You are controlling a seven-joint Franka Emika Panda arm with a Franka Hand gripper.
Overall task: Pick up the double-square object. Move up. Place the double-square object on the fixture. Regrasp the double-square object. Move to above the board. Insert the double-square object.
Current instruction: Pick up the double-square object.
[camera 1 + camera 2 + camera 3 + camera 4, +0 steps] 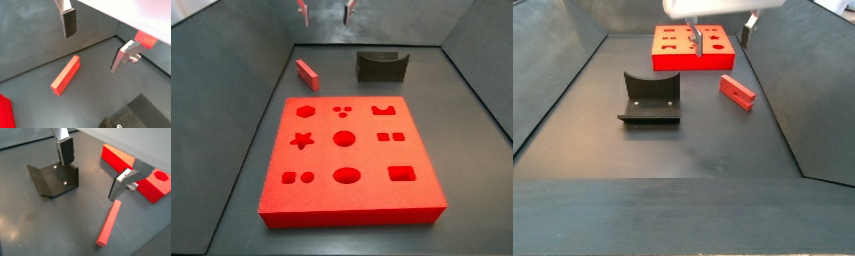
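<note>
In a side view, the large bright red rectangular slab with nine shaped cutouts, the board [349, 158], filled the lower centre of the frame, lying flat on the dark grey surface [472, 150]. Beyond it, in the upper left, the small flat red-pink elongated block, the double-square object [307, 74], lay on the surface, apart from the board. In the upper centre stood the small dark grey-black notched block, the fixture [381, 65], well apart from the object.

At the top edge of that side view the claw [326, 10] hung above the surface, its two fingers spread and nothing between them.

In both wrist views the flat silver fingers [68, 20] with dark pads stood apart and empty. One wrist view showed the double-square object [65, 75] lying on the surface below the gap, touching neither finger. Another wrist view showed the same object [109, 222] near the lower right, the fixture [55, 178] at the left, and part of the board [119, 156] at the upper right.
</note>
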